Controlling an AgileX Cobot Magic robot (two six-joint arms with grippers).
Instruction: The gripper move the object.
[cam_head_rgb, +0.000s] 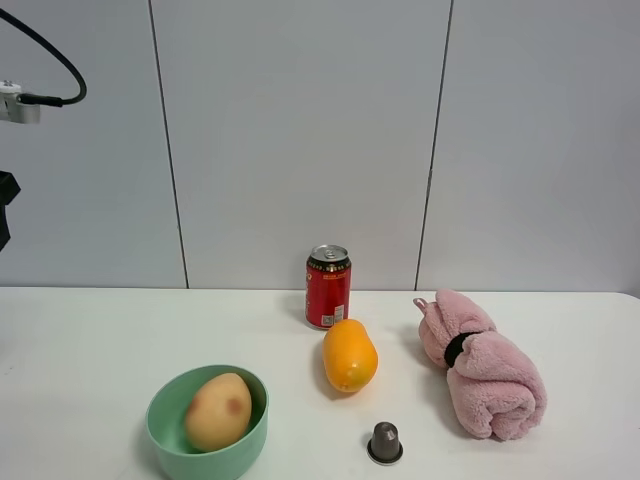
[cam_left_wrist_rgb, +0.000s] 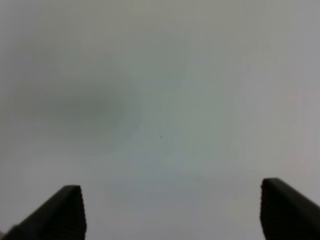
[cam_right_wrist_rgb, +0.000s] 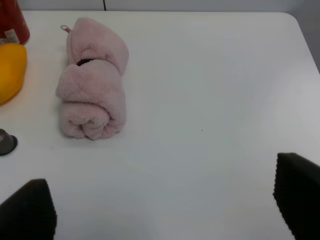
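White table; left claw (cam_left_wrist_rgb: 170, 212) wide (empty).

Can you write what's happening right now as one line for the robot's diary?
object: in green bowl | left gripper: open, empty | right gripper: open, empty | grasp: not yet

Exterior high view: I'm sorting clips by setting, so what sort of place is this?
Probably a lab test bench: a bare white table, plain grey wall panels, and unrelated props like a red can and pink towel.

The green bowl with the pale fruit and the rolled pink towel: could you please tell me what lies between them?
In the exterior high view, the orange fruit and a small dark capsule lie between the green bowl and the pink towel.
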